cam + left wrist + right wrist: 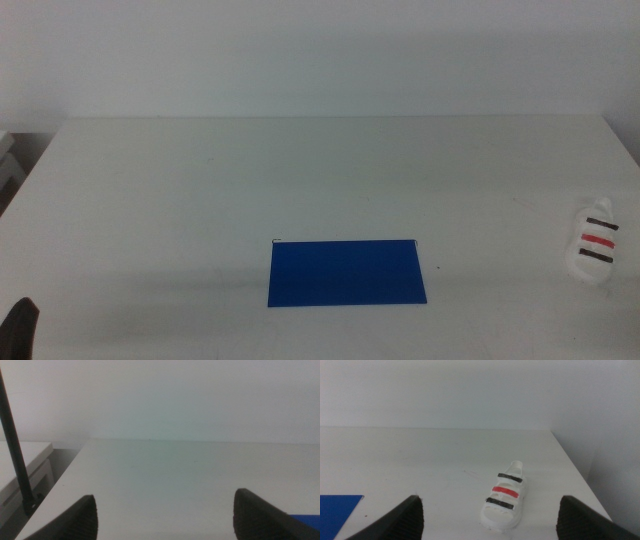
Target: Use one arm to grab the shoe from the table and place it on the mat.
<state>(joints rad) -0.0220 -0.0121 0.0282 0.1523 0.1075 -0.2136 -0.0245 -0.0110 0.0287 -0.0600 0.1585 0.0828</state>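
White table (pixel 200 190) — blue mat (pixel 346 272), shoe (pixel 594 243)

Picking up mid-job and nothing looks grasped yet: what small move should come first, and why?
Probably ease the right hand forward and down toward the shoe. Its jaws stand wide open with nothing between them, and the shoe lies on the table near the right edge, well apart from the mat. The left hand waits open at the near left corner, much farther off.

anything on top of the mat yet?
No. The mat lies bare on the table; its whole blue face shows. The shoe sits apart, near the table's right edge. Whatever lies under the mat is hidden.
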